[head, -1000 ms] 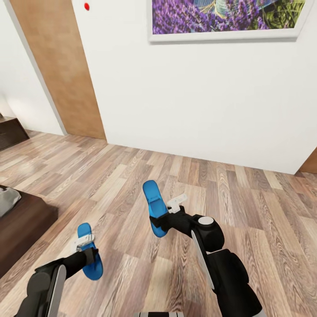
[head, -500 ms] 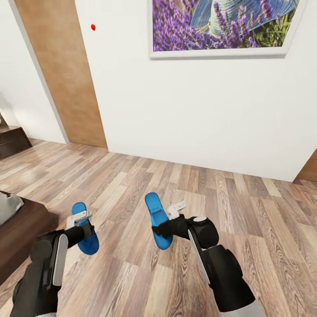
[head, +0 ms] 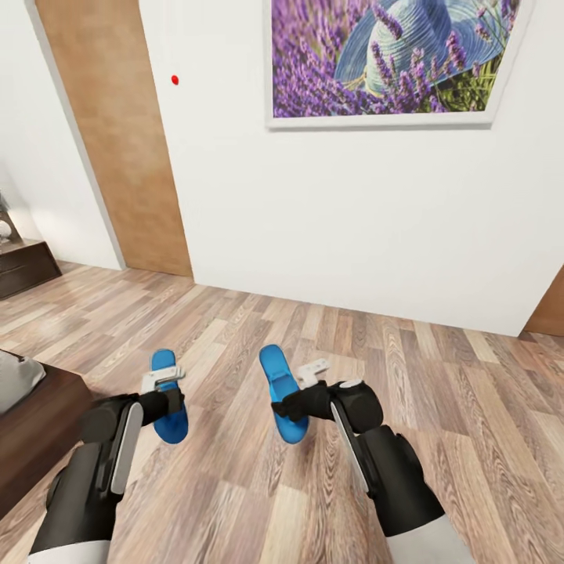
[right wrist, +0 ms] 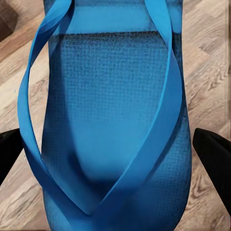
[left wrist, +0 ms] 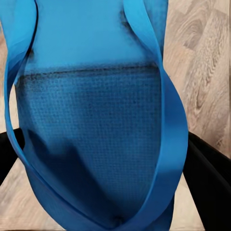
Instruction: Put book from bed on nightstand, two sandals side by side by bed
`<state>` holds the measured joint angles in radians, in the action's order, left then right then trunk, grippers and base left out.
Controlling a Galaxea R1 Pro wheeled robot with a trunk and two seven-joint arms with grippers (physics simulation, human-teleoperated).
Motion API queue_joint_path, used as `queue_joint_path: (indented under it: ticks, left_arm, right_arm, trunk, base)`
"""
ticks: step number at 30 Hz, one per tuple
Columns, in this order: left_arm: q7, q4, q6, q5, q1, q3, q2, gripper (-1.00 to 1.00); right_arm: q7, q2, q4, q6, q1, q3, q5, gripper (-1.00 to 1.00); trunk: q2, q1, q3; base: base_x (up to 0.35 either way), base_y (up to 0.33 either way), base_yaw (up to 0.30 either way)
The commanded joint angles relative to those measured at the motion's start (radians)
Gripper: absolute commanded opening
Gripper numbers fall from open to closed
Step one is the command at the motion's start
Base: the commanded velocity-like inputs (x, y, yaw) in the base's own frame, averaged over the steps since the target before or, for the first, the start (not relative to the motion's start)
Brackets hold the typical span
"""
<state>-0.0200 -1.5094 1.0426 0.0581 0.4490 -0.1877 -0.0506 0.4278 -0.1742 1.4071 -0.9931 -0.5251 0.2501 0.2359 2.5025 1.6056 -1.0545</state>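
Left gripper (head: 168,389): closed on one blue sandal (head: 169,395), which is hanging above the wood floor (head: 439,392). In the left wrist view this sandal (left wrist: 91,134) is lying right between the dark fingers (left wrist: 211,178), its thin straps running toward the toe post close to the camera.

Right gripper (head: 294,392): clamped on the second sandal (head: 280,382), the footbed tilted but facing up and reaching forward past the fingers. In the right wrist view this second sandal (right wrist: 115,134) is sitting footbed-on to the camera with both straps meeting at the near end, black fingertips (right wrist: 214,154) showing at either side.

The two sandals are being held apart from each other, the left one just left of the right gripper's load, both over bare floor.

Bed (head: 35,423): a dark brown frame corner is lying beyond the left gripper on its outer side, with a bit of pale bedding on top.

Nightstand (head: 23,266): a dark cabinet is standing well ahead and left of the left gripper, by the wall (head: 352,219).

Also ahead of both grippers: a wooden door (head: 117,141) and a lavender picture (head: 392,59).
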Motion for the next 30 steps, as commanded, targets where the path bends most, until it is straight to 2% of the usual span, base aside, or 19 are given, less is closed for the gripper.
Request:
queue_joint_path:
  ticks: [1, 2, 4, 6, 7, 8, 9, 12, 16, 19, 22, 23, 25, 30]
  left_arm:
    - [0.002, 0.014, 0.005, 0.003, 0.0, 0.014, 0.005, -1.0]
    - [0.007, 0.045, 0.005, 0.005, -0.001, 0.042, 0.015, -1.0]
    - [0.01, 0.072, 0.005, 0.006, 0.0, 0.062, 0.021, -1.0]
    - [0.013, 0.093, 0.005, 0.007, 0.001, 0.075, 0.025, -1.0]
    - [0.015, 0.131, 0.005, 0.007, 0.004, 0.086, 0.028, -1.0]
    - [0.015, 0.145, 0.005, 0.007, 0.005, 0.088, 0.028, -1.0]
    - [0.016, 0.179, 0.005, 0.008, 0.008, 0.093, 0.029, -1.0]
    - [0.016, 0.202, 0.005, 0.008, 0.01, 0.093, 0.029, -1.0]
    - [0.015, 0.215, 0.005, 0.007, 0.012, 0.089, 0.028, -1.0]
    - [0.009, 0.23, 0.005, 0.004, 0.022, 0.061, 0.028, -1.0]
    - [0.006, 0.235, 0.005, 0.002, 0.025, -0.001, 0.03, -1.0]
    - [0.005, 0.234, 0.005, 0.002, 0.025, -0.04, 0.03, -1.0]
    - [0.005, 0.234, 0.005, 0.003, 0.025, -0.081, 0.028, -1.0]
    - [0.007, 0.238, 0.005, 0.005, 0.027, -0.113, 0.027, -1.0]
  right_arm:
    - [0.0, 0.0, -0.02, -0.003, -0.009, 0.0, 0.008, -1.0]
    - [-0.022, 0.0, -0.071, -0.001, -0.036, -0.001, 0.003, -1.0]
    - [-0.045, 0.0, -0.12, 0.001, -0.062, -0.003, -0.015, -1.0]
    - [-0.063, 0.0, -0.157, 0.003, -0.081, -0.004, -0.051, -1.0]
    - [-0.082, 0.0, -0.192, 0.014, -0.097, -0.005, -0.115, -1.0]
    - [-0.088, 0.0, -0.199, 0.021, -0.101, -0.005, -0.132, -1.0]
    - [-0.109, 0.0, -0.216, 0.044, -0.108, -0.006, -0.166, -1.0]
    - [-0.128, 0.0, -0.249, 0.084, -0.112, -0.005, -0.19, -1.0]
    - [-0.141, 0.0, -0.276, 0.139, -0.114, -0.001, -0.2, -1.0]
    - [-0.144, 0.0, -0.282, 0.163, -0.114, 0.003, -0.205, -1.0]
    - [-0.145, 0.0, -0.28, 0.165, -0.113, 0.006, -0.206, -1.0]
    - [-0.145, 0.0, -0.28, 0.165, -0.113, 0.007, -0.206, -1.0]
    - [-0.145, 0.0, -0.278, 0.164, -0.113, 0.008, -0.206, -1.0]
    - [-0.145, 0.0, -0.276, 0.163, -0.113, 0.008, -0.207, -1.0]
  trunk:
    - [0.0, -0.001, 0.003]
    - [0.0, -0.001, 0.007]
    - [-0.001, -0.002, 0.015]
    - [-0.001, -0.003, 0.022]
    - [-0.001, -0.003, 0.026]
    - [-0.001, -0.004, 0.03]
    - [-0.002, -0.004, 0.034]
    - [-0.002, -0.006, 0.046]
    - [-0.03, -0.021, 0.058]
    - [-0.051, -0.032, 0.068]
    - [-0.051, -0.032, 0.068]
    - [-0.051, -0.032, 0.068]
    - [-0.051, -0.032, 0.068]
    - [-0.051, -0.032, 0.068]
  base:
    - [0.0, 0.0, 0.0]
    - [0.0, 0.0, 0.0]
    - [0.0, 0.0, 0.0]
    - [0.0, 0.0, 0.0]
    - [0.0, 0.0, 0.0]
    - [0.0, 0.0, 0.0]
    - [0.0, 0.0, 0.0]
    - [0.0, 0.0, 0.0]
    - [0.0, 0.0, 0.0]
    - [0.0, 0.0, 0.0]
    - [0.0, 0.0, 0.0]
    - [0.0, 0.0, 0.0]
    - [0.0, 0.0, 0.0]
    - [0.129, 0.0, 0.0]
